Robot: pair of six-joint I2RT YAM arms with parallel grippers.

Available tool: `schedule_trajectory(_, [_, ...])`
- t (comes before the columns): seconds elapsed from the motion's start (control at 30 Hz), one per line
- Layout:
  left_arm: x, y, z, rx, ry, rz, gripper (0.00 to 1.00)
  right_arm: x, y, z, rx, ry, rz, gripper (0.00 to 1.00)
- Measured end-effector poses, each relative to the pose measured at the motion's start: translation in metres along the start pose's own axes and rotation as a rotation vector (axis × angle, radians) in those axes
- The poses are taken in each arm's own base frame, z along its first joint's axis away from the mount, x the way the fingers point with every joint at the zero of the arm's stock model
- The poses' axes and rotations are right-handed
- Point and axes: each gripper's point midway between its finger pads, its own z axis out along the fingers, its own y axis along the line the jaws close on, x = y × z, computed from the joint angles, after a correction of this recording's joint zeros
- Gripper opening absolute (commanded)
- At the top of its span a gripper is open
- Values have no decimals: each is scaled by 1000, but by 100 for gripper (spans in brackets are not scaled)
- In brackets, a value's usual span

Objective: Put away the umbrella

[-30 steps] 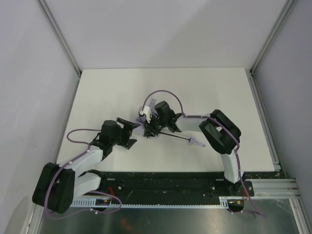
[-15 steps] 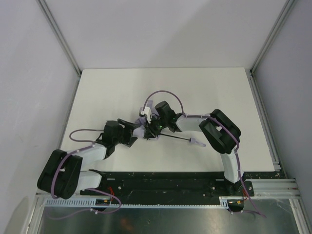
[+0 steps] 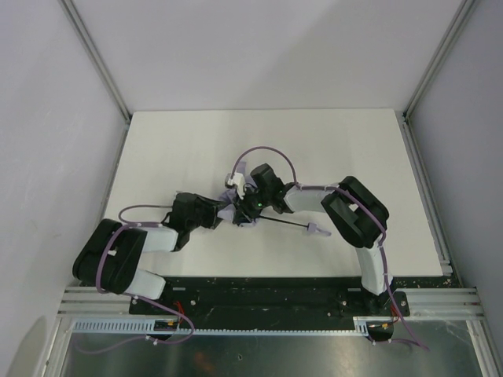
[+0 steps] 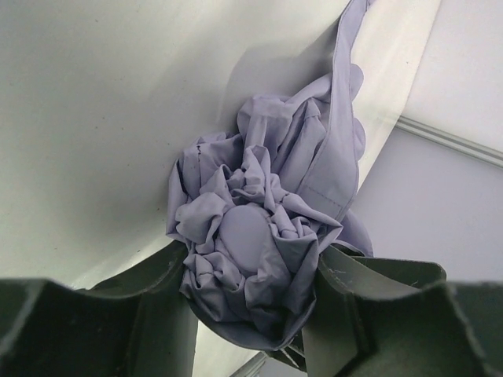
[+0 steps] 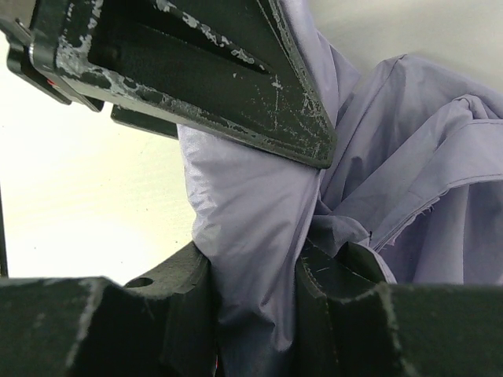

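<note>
Holding umbrella [image 3: 238, 212] at middle of tabletop [image 3: 314, 149]: pinching loose canopy [image 4: 259, 228] fabric in right claw [image 5: 255, 314], clamping bunched end in left claw [image 4: 251, 310]. Looking like the gathering step, shaft [image 3: 284, 224] sticking out rightward, not collapsed. Next probably needing firm grips while compacting fabric and pushing shaft in.

Soft, even overhead light fills the top view. The white table [image 3: 173, 149] is bright, and the shadows under the arms are faint. From the left wrist the umbrella [image 4: 259, 236] is sharp with a soft shadow beside it, while the left gripper's fingers [image 4: 149, 314] are dark and blurred. The right wrist view washes out at left.
</note>
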Motion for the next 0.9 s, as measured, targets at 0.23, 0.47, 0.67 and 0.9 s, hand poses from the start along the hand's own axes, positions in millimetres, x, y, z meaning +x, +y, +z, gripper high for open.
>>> schedule_trajectory(0.23, [5, -1, 2, 12, 19, 9, 0, -2, -1, -5, 41, -2, 13, 37])
schedule_trajectory(0.47, [18, 3, 2, -2, 54, 54, 0, 1, 17, -23, 108, 31, 77, 97])
schedule_trajectory(0.67, [21, 3, 2, -25, 61, 73, 0, -1, 25, -57, 268, 81, 70, 99])
schedule_trajectory(0.9, [21, 0, 4, -105, 68, 64, 0, -23, 31, -72, 536, 69, -102, 99])
